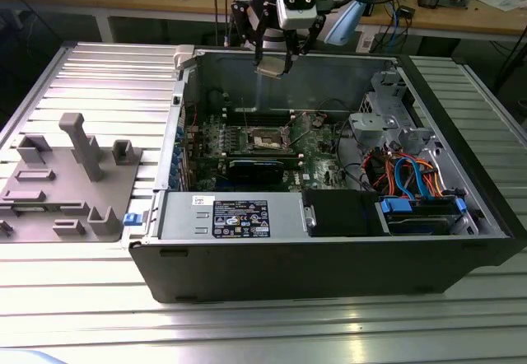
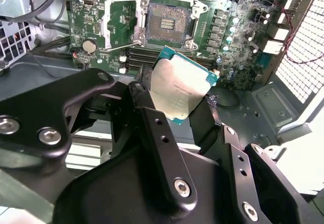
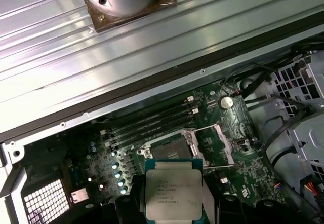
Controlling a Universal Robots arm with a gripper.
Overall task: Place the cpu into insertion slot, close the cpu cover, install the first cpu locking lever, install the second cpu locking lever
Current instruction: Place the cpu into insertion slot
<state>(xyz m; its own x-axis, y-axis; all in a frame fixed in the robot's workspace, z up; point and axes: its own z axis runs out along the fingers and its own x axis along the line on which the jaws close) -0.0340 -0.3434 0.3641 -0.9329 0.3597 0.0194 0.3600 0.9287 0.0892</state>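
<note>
If the cpu (image 3: 173,191) is sitting canted in its hold (it is looking that way to me), it is risking a skewed meeting with the insertion slot (image 3: 169,148) below, bending pins; the claw (image 1: 274,56), hanging over the open case (image 1: 329,261), is gripping the chip by opposite edges, jaws parted just chip-wide

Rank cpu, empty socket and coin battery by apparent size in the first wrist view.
1. cpu, though it is nearest the camera, so its lead over the socket is unsure.
2. empty socket.
3. coin battery, clearly smallest.
</note>
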